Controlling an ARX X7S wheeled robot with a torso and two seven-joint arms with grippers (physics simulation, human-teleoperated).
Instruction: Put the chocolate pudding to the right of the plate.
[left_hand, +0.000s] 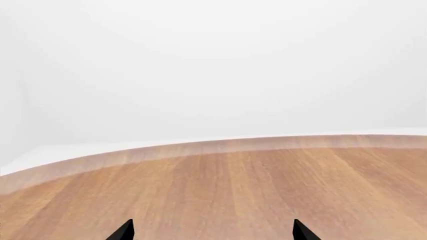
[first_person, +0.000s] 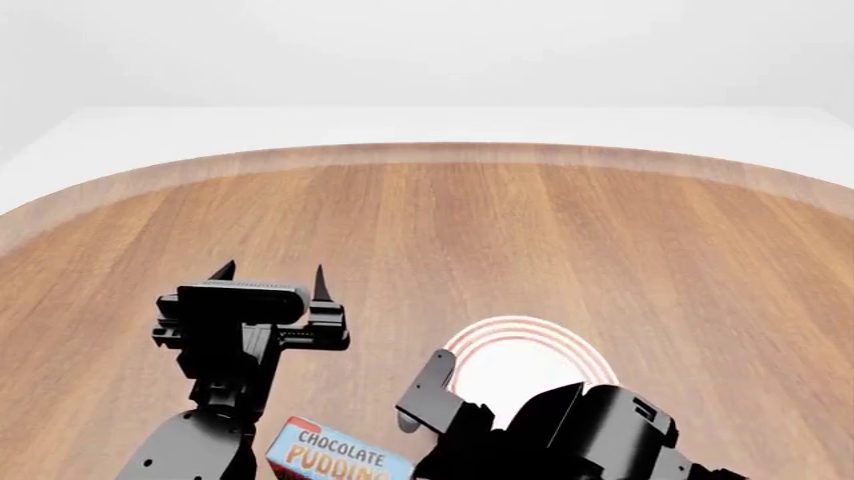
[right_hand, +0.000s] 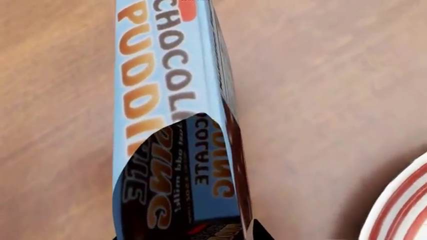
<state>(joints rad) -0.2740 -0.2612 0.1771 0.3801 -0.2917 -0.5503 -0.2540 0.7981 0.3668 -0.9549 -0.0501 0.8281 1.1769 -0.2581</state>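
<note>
The chocolate pudding is a carton with a light-blue top. It lies at the near edge of the table, left of the plate, a white plate with red rings. In the right wrist view the carton fills the space between the jaws of my right gripper. One black fingertip presses against its dark side, and the plate's rim shows beside it. In the head view my right gripper sits between the carton and the plate. My left gripper is open and empty above bare wood, as the left wrist view also shows.
The round wooden table stretches ahead, with its curved far edge against a white floor. My right arm covers the near part of the plate.
</note>
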